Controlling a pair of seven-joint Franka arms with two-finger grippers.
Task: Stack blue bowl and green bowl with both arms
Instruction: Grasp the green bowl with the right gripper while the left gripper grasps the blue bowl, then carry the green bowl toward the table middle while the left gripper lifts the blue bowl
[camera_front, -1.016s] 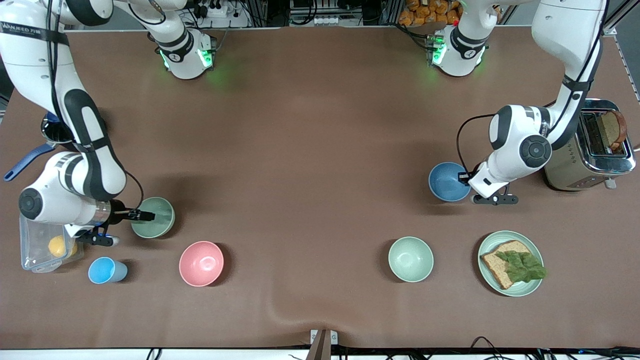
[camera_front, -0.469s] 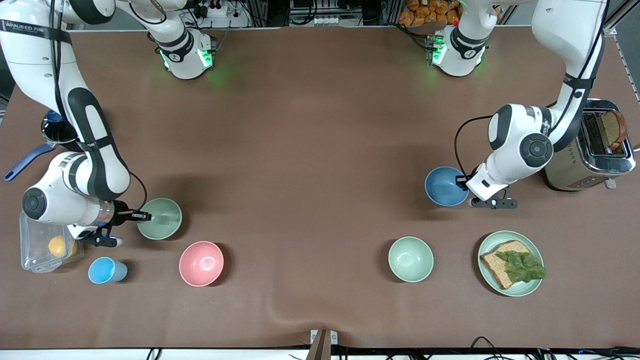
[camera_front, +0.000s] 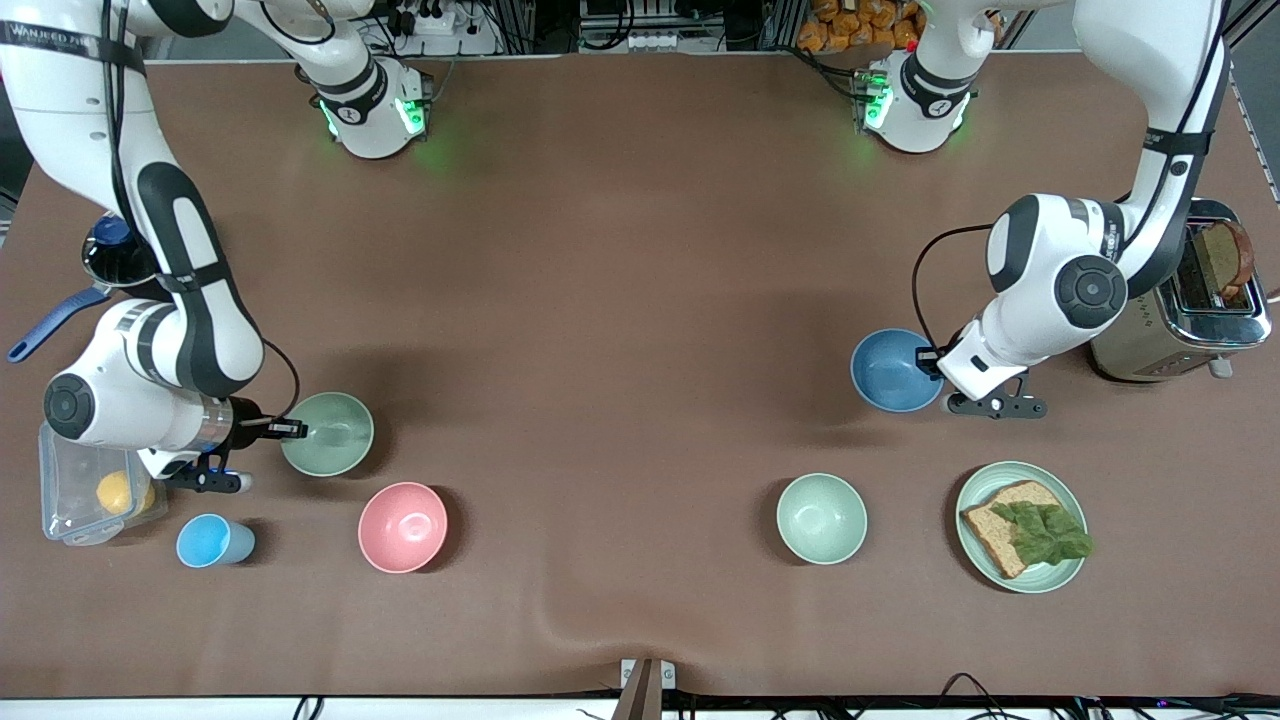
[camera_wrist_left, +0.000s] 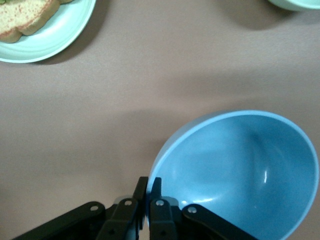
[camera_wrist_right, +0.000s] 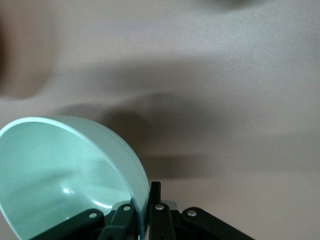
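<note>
Presently we record two bowls in hand. The right pincer (camera_front: 290, 430) is closed on the rim of the green bowl (camera_front: 330, 433), one finger inside and one outside; the bowl is raised above the desk (camera_front: 620, 300) at the right arm's end, casting a shadow below, mouth tilted rather than level in the right wrist view (camera_wrist_right: 65, 170). The left pincer (camera_front: 932, 360) is likewise clamped on the rim of the blue bowl (camera_front: 893, 370), held tilted over the desk at the left arm's end, beside the toaster (camera_front: 1180, 310); the left wrist view shows its hollow (camera_wrist_left: 240, 170) and the fingers (camera_wrist_left: 156, 187) astride the rim. Round bowls, so we note no long axis. Legible writing: "WANJEED" on a band round the right arm (camera_front: 50, 35). Also listed: pink bowl (camera_front: 402, 527), pale mint bowl (camera_front: 822, 518), plate with bread and a leaf (camera_front: 1022, 526), light-blue cup (camera_front: 213, 541), clear container (camera_front: 85, 495).
</note>
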